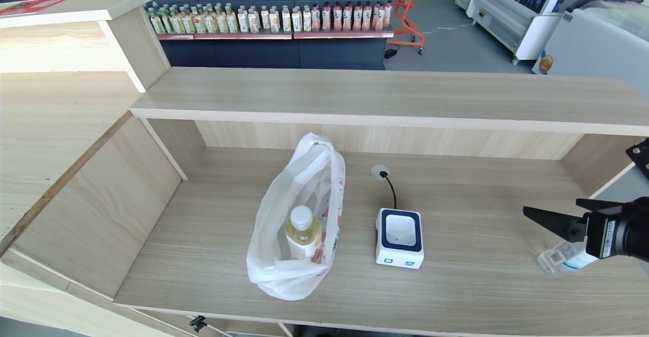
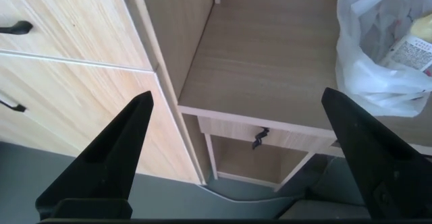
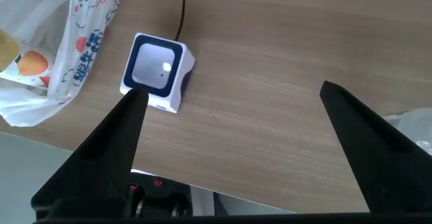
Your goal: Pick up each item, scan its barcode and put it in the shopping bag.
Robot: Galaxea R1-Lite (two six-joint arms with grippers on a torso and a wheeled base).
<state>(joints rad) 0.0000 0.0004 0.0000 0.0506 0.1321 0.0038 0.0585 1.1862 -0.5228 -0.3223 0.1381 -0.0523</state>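
Right tool, jaws wide apart, hangs by a clear bottle lying on the worktop, well right of the scanner and shopping bag. It looks light, smooth and squashy, so grab it gently round the middle. Left tool is wide apart too.

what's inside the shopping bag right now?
One bottle, white cap up, yellowish drink, sits in the open shopping bag. The bag's plastic folds cover its lower part, so anything beneath or behind it cannot be seen.
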